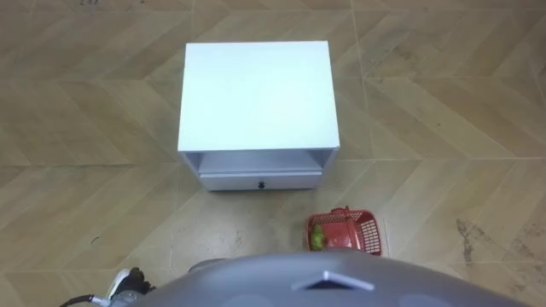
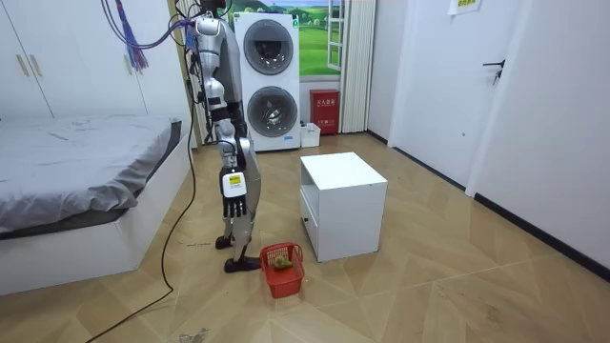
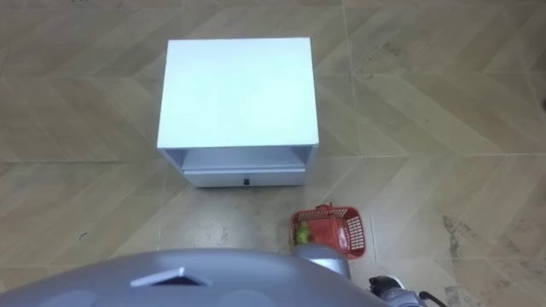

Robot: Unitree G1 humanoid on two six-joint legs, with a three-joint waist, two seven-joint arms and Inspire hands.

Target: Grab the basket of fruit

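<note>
A red plastic fruit basket [image 1: 367, 235] stands on the wooden floor just in front of me, a little to my right. Its handle lies folded over it and a green fruit [image 1: 316, 237] rests inside. In the room view the basket [image 2: 286, 282] sits by my feet while I stand upright facing the white cabinet. My right hand [image 2: 234, 187] hangs at my side well above the basket, fingers relaxed and holding nothing. A small part of my left hand [image 1: 128, 280] shows at the lower left edge of the left eye view.
A white bedside cabinet [image 1: 256, 94] with an open shelf and a drawer [image 1: 262, 181] stands just beyond the basket. A bed [image 2: 76, 181] is behind me. Stacked washing machines [image 2: 267, 86] stand against the far wall.
</note>
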